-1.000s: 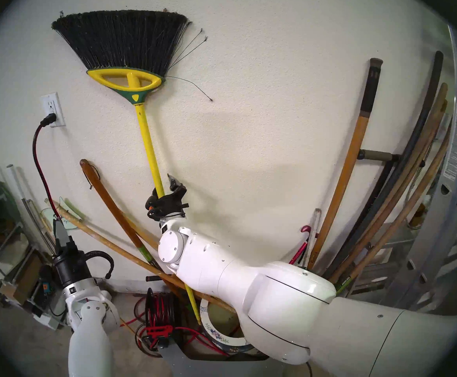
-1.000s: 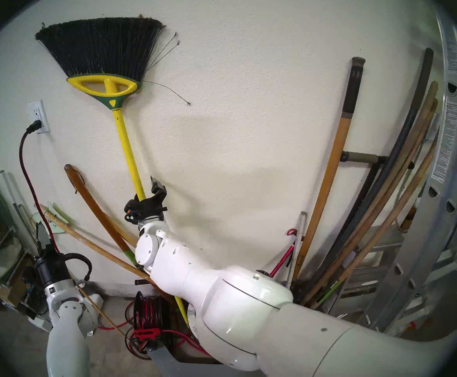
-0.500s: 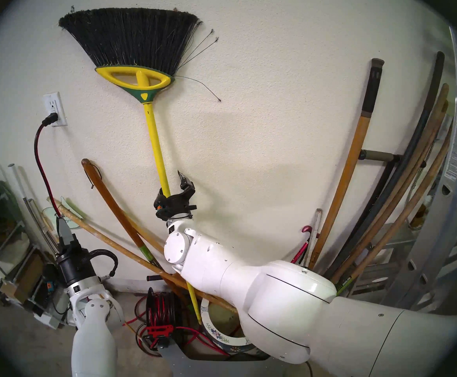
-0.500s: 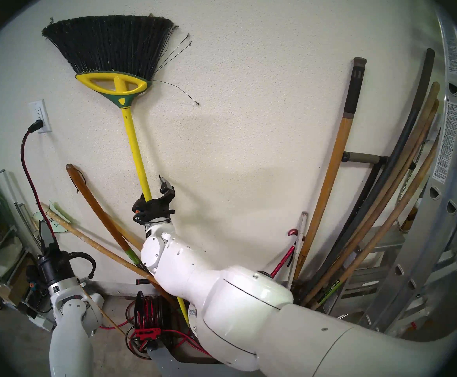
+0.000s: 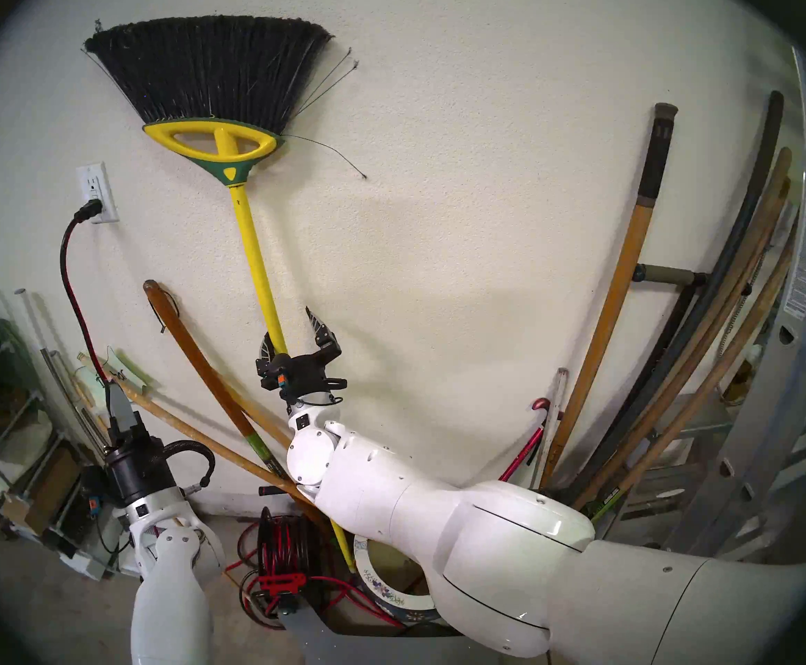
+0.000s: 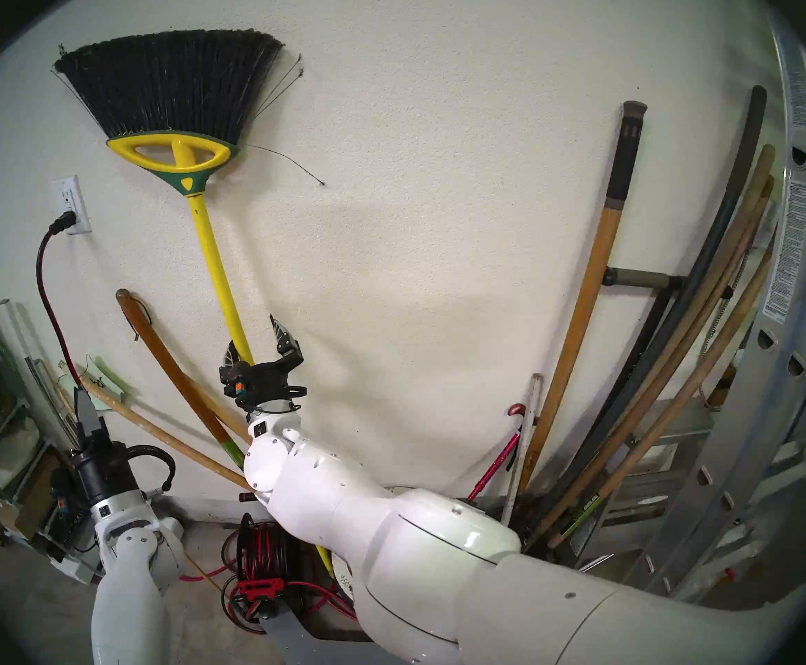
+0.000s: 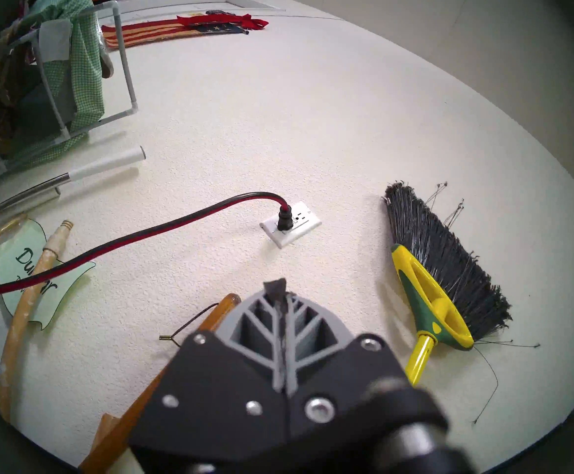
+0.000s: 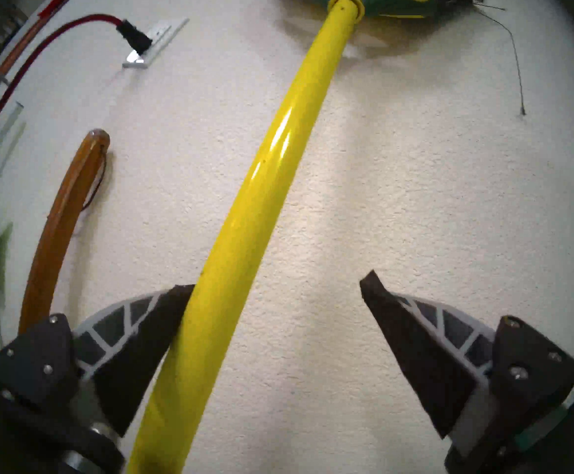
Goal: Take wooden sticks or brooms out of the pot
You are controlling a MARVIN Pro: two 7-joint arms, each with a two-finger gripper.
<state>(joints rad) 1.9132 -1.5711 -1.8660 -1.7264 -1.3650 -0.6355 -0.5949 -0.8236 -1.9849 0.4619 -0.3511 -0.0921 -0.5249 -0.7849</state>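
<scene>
The broom (image 5: pixel 257 256) has a yellow pole and black bristles on top, and leans on the wall. Its lower end reaches the left rim of the flowered pot (image 5: pixel 393 599). My right gripper (image 5: pixel 291 335) is open around the pole at mid-height. In the right wrist view the pole (image 8: pixel 278 138) touches the left pad (image 8: pixel 162 319), and the other finger stands well apart. My left gripper (image 5: pixel 116 397) is shut and empty, off to the left near the wall. It also shows shut in the left wrist view (image 7: pixel 277 288), with the broom head (image 7: pixel 432 292) to its right.
A brown handle (image 5: pixel 190 352) and a pale wooden stick (image 5: pixel 199 438) cross under my right forearm toward the pot. A red-and-black cable reel (image 5: pixel 281 544) stands left of the pot. Several long handles (image 5: pixel 679 361), a red cane (image 5: pixel 525 453) and a ladder (image 5: pixel 804 289) fill the right.
The broom head swung right, then back to the left. My right wrist turned so both fingers now show around the pole. The left arm drifted slightly right.
</scene>
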